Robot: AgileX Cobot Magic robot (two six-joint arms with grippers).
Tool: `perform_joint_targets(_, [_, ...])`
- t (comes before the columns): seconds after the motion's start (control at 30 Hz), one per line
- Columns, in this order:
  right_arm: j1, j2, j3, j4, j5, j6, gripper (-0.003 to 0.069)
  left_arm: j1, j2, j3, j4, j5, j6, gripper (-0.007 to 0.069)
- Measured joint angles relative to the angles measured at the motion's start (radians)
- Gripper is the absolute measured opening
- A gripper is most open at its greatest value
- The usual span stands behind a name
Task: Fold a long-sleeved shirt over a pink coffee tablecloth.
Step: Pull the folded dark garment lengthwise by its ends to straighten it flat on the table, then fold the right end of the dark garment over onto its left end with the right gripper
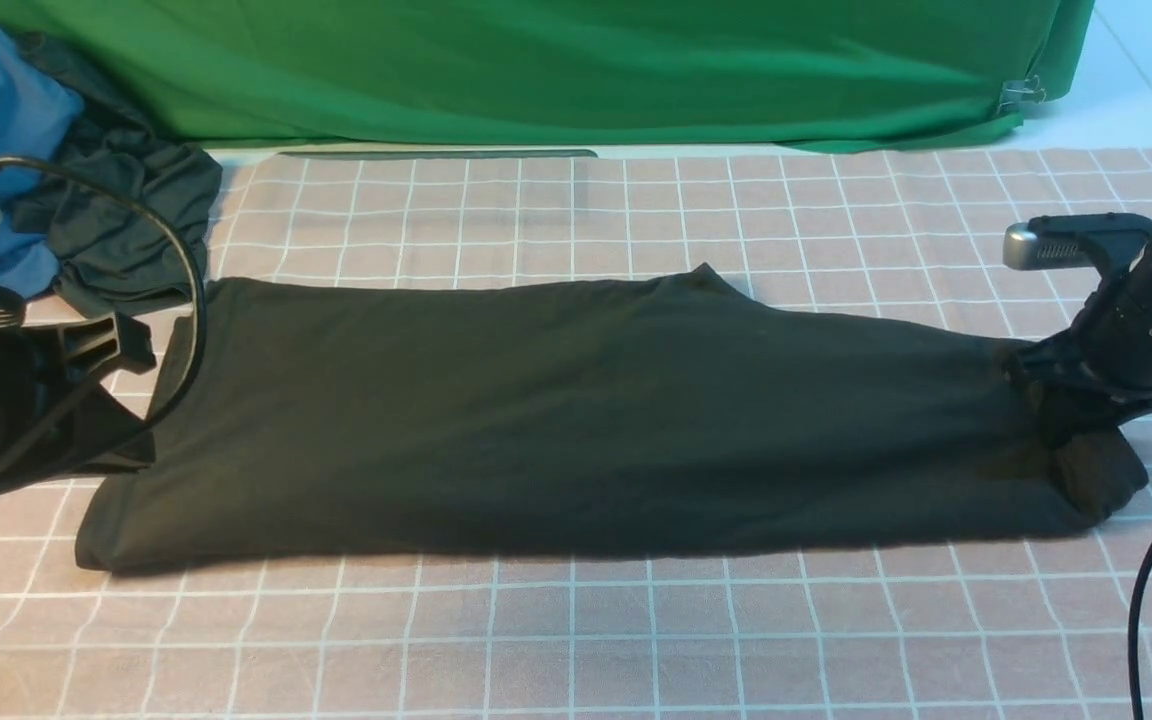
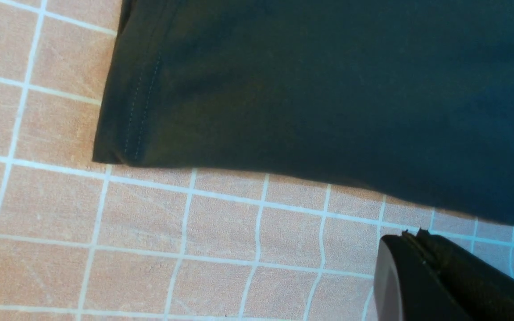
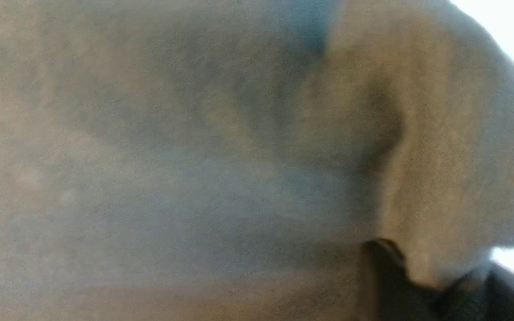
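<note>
Long-sleeved shirt (image 1: 556, 420) lies as long flat band on pink coffee tablecloth (image 1: 536, 640), likely laid out for crosswise fold; right gripper (image 1: 1071, 420) at one end, clamped on bunched cloth there, probably to carry it toward other end; left gripper (image 1: 136, 395) just beside opposite hem, clear of shirt; opening cannot be told.

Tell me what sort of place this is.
Probably a staged robot-training bench, not a home: a green cloth backdrop clipped up behind, a pink gridded tablecloth as work surface, and a long-sleeved shirt spread on it.
</note>
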Motion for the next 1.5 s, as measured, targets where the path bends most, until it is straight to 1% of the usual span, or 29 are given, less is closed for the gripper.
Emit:
perform_joint_targets(0.03, [0.000, 0.000, 0.000, -0.004, 0.000, -0.008, 0.0125, 0.000, 0.000, 0.001, 0.000, 0.001, 0.000, 0.0013])
perform_joint_targets(0.1, [0.000, 0.000, -0.003, -0.030, 0.008, -0.005, 0.0129, 0.000, 0.000, 0.004, 0.000, 0.003, 0.000, 0.0013])
perform_joint_targets(0.2, [-0.010, -0.009, -0.019, -0.086, 0.050, 0.038, 0.0129, 0.000, 0.000, 0.006, 0.000, 0.010, 0.000, 0.0013])
perform_joint_targets(0.27, [-0.034, -0.037, -0.037, -0.128, 0.089, 0.060, 0.0129, 0.000, 0.000, 0.006, -0.003, 0.010, 0.000, 0.0013])
perform_joint_targets(0.4, [-0.069, -0.089, -0.081, -0.168, 0.146, 0.102, 0.0129, 0.000, 0.000, 0.006, -0.014, 0.010, 0.000, 0.0013])
perform_joint_targets(0.5, [-0.068, -0.133, -0.120, -0.173, 0.184, 0.108, 0.0129, 0.000, 0.000, 0.006, -0.025, 0.002, 0.002, 0.0013])
perform_joint_targets(0.63, [-0.035, -0.186, -0.176, -0.145, 0.248, 0.110, 0.0129, 0.000, 0.000, 0.006, -0.027, -0.006, 0.003, 0.0013])
perform_joint_targets(0.83, [0.085, -0.253, -0.296, -0.082, 0.333, 0.128, 0.0129, 0.000, 0.000, 0.007, -0.049, -0.015, 0.021, 0.0013])
perform_joint_targets(1.07, [0.272, -0.266, -0.428, 0.075, 0.333, 0.148, 0.0129, 0.000, 0.000, 0.007, -0.068, -0.037, 0.025, 0.0013])
perform_joint_targets(1.23, [0.382, -0.243, -0.459, 0.174, 0.251, 0.188, 0.0129, 0.000, 0.000, 0.007, -0.070, -0.058, 0.026, 0.0013])
perform_joint_targets(1.33, [0.450, -0.202, -0.459, 0.253, 0.172, 0.208, 0.0129, 0.000, 0.000, 0.007, -0.072, -0.069, 0.027, 0.0013])
perform_joint_targets(1.5, [0.537, -0.123, -0.459, 0.350, 0.045, 0.214, 0.0129, 0.000, 0.000, 0.007, -0.074, -0.085, 0.028, 0.0013])
